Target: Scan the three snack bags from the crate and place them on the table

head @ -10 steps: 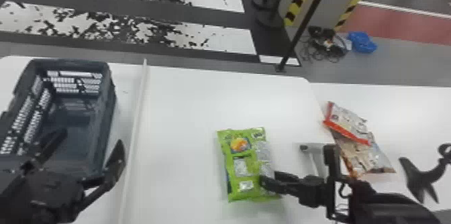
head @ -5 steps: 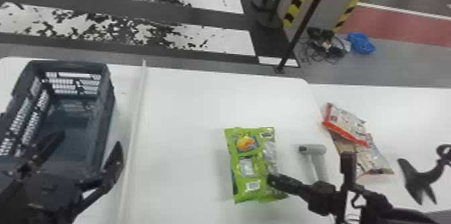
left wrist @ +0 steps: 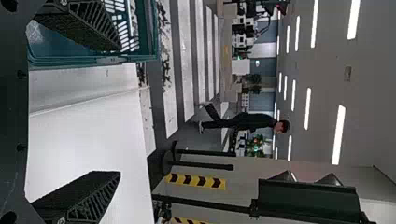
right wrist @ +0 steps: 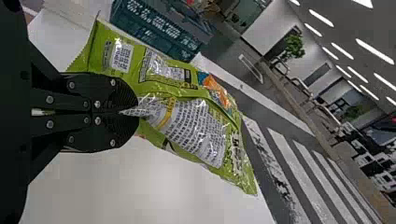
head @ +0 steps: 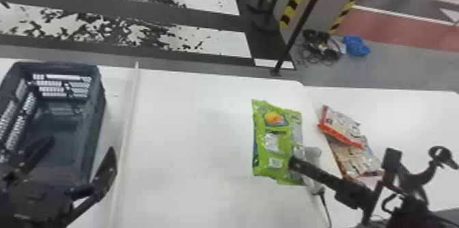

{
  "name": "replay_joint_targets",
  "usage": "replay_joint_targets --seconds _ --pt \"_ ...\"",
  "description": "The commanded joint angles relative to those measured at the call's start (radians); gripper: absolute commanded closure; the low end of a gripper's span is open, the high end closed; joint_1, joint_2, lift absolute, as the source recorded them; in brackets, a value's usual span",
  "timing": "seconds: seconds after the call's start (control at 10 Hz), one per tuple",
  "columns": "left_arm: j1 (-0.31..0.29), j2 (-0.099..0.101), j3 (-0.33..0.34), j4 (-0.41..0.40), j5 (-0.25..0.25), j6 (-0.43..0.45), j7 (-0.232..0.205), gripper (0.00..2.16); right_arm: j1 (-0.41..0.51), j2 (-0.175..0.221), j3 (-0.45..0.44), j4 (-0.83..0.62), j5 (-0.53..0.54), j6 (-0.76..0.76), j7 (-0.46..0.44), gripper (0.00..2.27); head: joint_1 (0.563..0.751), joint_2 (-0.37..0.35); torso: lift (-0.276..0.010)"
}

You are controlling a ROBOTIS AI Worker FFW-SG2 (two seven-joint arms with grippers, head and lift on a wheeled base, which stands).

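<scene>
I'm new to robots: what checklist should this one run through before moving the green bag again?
1. Right gripper shut on the green bag: ok.
2. Left gripper open with nothing between its fingers: ok.
3. Red-and-white bag and brownish bag lying on the table, one overlapping the other: ok.
4. Handheld scanner in full view from the head: not ok, the green bag partly covers it.
5. Green bag already scanned: cannot tell.

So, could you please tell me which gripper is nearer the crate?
Left. The left gripper hangs open at the near end of the crate; the right gripper is well to its right, pinching the green bag.
</scene>
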Motion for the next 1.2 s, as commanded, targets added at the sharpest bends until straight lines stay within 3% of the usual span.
replay_joint_targets --seconds 0.0,0.2,0.4,0.6,0.8,1.1 --pt "0.008 0.001 -0.004 -0.003 -0.006 0.000 0.001 0.04 -0.057 0.001 -0.108 0.020 -0.079 0.095 -0.029 2.24 0.695 -0.323 -0.037" --pt "0.014 0.001 -0.004 -0.003 -0.009 -0.003 0.002 0.04 -0.151 -0.009 -0.216 0.109 -0.105 0.126 -0.101 2.23 0.695 -0.350 -0.037" --pt "0.019 0.001 -0.004 0.006 -0.009 -0.012 0.002 0.04 -0.261 -0.025 -0.279 0.269 -0.084 0.068 -0.254 2.23 0.695 -0.350 -0.037" --pt "0.019 -0.004 -0.004 0.026 -0.009 -0.046 0.002 0.04 -0.382 -0.098 -0.265 0.497 -0.024 -0.086 -0.372 2.23 0.695 -0.350 -0.037" --pt "0.019 -0.004 -0.017 0.023 -0.009 -0.052 0.004 0.04 -0.501 -0.174 -0.211 0.727 0.023 -0.122 -0.467 2.23 0.695 -0.350 -0.037" --pt "0.025 0.010 -0.018 0.023 -0.009 -0.086 0.002 0.04 -0.602 -0.205 -0.153 0.904 0.065 -0.175 -0.601 2.17 0.695 -0.350 -0.037"
